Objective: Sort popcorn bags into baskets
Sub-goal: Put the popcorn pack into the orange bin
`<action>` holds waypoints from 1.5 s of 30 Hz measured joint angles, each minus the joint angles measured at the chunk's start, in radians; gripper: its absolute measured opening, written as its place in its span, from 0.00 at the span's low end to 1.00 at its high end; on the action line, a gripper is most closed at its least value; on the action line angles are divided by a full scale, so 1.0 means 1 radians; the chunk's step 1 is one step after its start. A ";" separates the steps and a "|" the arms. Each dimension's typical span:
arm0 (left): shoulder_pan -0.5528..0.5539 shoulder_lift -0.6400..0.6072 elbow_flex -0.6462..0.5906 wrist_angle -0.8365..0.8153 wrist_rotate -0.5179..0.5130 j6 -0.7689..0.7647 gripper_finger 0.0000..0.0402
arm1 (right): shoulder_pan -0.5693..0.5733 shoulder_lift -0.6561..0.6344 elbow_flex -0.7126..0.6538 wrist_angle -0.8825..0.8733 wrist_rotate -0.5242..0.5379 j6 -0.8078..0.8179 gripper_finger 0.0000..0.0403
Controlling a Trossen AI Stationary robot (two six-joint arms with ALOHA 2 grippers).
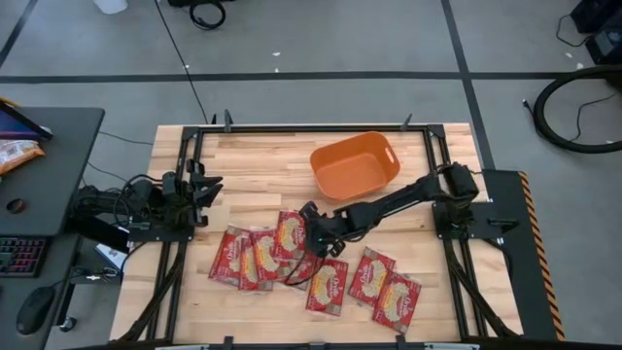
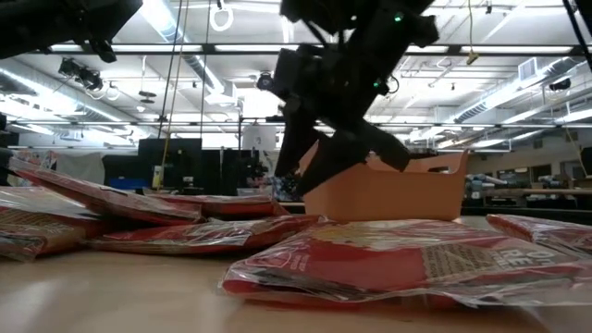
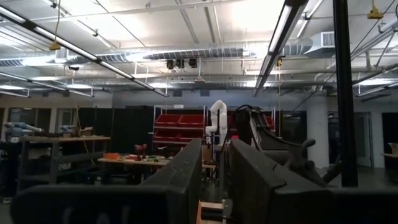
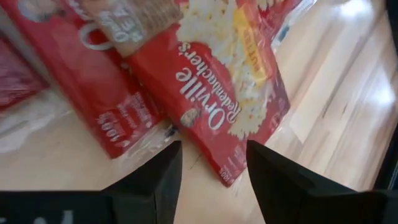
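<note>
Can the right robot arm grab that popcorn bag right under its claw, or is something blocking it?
Probably yes. The right gripper hangs just above the popcorn bag with its fingers open, and the right wrist view shows nothing between them and the packet. The bag overlaps its neighbours though, so the arm might nudge those too.

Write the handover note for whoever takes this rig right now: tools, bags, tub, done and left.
Right tool: open, holding nothing, low over the popcorn bags, aimed at one bag's edge.
Left tool: parked at the table's left edge, off the job.
Orange tub: at the table's far side, no bag seen inside.
Done: nothing sorted.
Left: every bag, spread and partly overlapping along the near half of the table.
</note>
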 joint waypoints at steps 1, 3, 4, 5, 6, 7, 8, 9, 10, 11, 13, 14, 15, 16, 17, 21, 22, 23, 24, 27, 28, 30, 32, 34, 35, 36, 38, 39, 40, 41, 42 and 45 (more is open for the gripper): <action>0.000 0.000 0.000 0.000 0.000 -0.001 0.22 | -0.001 0.013 0.023 -0.030 0.001 -0.001 0.45; 0.000 0.000 0.000 -0.002 0.000 -0.001 0.22 | -0.001 0.038 0.064 -0.081 -0.001 -0.003 0.46; 0.000 0.000 0.000 -0.001 0.000 -0.001 0.22 | -0.002 0.051 0.081 -0.099 -0.002 -0.011 0.46; 0.000 0.000 0.000 -0.001 0.000 -0.001 0.22 | -0.003 0.065 0.095 -0.114 -0.001 -0.026 0.46; 0.000 0.000 0.000 -0.001 0.000 -0.001 0.22 | -0.003 0.079 0.105 -0.118 0.004 -0.048 0.46; 0.000 0.000 0.000 -0.001 0.000 -0.001 0.22 | -0.003 0.089 0.112 -0.117 0.010 -0.073 0.45; 0.000 0.000 0.000 -0.001 0.000 -0.001 0.22 | -0.003 0.099 0.118 -0.119 0.014 -0.099 0.45; 0.000 0.000 0.000 -0.001 0.000 -0.001 0.22 | -0.003 0.108 0.125 -0.117 0.015 -0.118 0.45; 0.000 0.000 0.000 -0.001 0.000 -0.001 0.22 | -0.003 0.116 0.131 -0.114 0.017 -0.130 0.45; 0.000 0.000 0.000 -0.001 0.000 -0.002 0.22 | -0.003 0.127 0.134 -0.111 0.022 -0.138 0.45; 0.000 0.000 0.000 -0.001 0.000 -0.002 0.22 | -0.003 0.146 0.134 -0.094 0.031 -0.159 0.45; 0.000 0.000 0.000 -0.002 0.000 -0.002 0.22 | -0.003 0.150 0.134 -0.089 0.029 -0.172 0.44; 0.000 0.000 0.000 -0.001 0.000 -0.001 0.22 | -0.003 0.150 0.134 -0.089 0.020 -0.184 0.43; 0.000 0.000 0.000 -0.001 0.000 -0.001 0.22 | -0.003 0.152 0.134 -0.081 0.002 -0.200 0.42; 0.000 0.000 0.000 -0.001 0.000 -0.002 0.22 | -0.003 0.157 0.134 -0.059 -0.011 -0.210 0.40; 0.000 0.000 0.000 -0.002 0.000 -0.002 0.22 | -0.003 0.171 0.134 -0.006 -0.021 -0.215 0.25; 0.000 0.000 0.000 -0.002 0.000 -0.002 0.22 | -0.003 0.173 0.134 0.006 -0.020 -0.210 0.20; 0.000 0.000 0.000 0.000 0.000 -0.002 0.22 | -0.003 0.174 0.134 0.006 -0.016 -0.199 0.15; 0.000 0.000 0.000 0.000 0.000 -0.002 0.22 | -0.002 0.174 0.134 0.007 -0.013 -0.184 0.10; 0.000 0.000 0.000 -0.001 0.000 -0.002 0.22 | -0.003 0.174 0.134 0.014 -0.003 -0.142 0.02; 0.000 0.000 0.000 -0.001 0.000 -0.002 0.22 | -0.003 0.171 0.133 0.014 0.007 -0.135 0.03; 0.000 0.000 0.000 -0.002 0.000 -0.002 0.22 | -0.001 0.169 0.133 0.021 0.041 -0.136 0.04; 0.000 0.000 0.000 -0.002 0.000 -0.002 0.22 | 0.002 0.157 0.132 0.012 0.102 -0.165 0.03; 0.000 0.000 0.000 -0.003 0.000 -0.002 0.22 | 0.002 0.137 0.132 0.016 0.172 -0.189 0.02; 0.000 0.000 0.000 -0.002 0.000 -0.003 0.22 | 0.002 0.127 0.132 0.015 0.206 -0.194 0.02; 0.000 0.000 0.000 -0.002 0.000 -0.002 0.22 | 0.002 0.112 0.132 0.018 0.240 -0.195 0.02; 0.000 0.000 0.000 -0.003 0.000 -0.003 0.22 | 0.002 0.089 0.132 0.021 0.314 -0.194 0.02; 0.000 0.000 0.000 -0.003 0.000 -0.002 0.22 | 0.002 0.076 0.132 0.021 0.348 -0.196 0.02; 0.000 0.000 0.000 -0.003 0.000 -0.002 0.22 | 0.002 0.065 0.132 0.022 0.383 -0.203 0.02; 0.000 0.000 0.000 -0.003 0.000 -0.002 0.22 | 0.002 0.051 0.132 0.027 0.411 -0.211 0.02; 0.000 0.000 0.000 -0.003 0.000 -0.003 0.22 | 0.002 0.038 0.132 0.031 0.440 -0.221 0.02; 0.000 0.000 0.000 -0.004 0.000 -0.003 0.22 | -0.001 -0.004 0.132 0.030 0.568 -0.219 0.01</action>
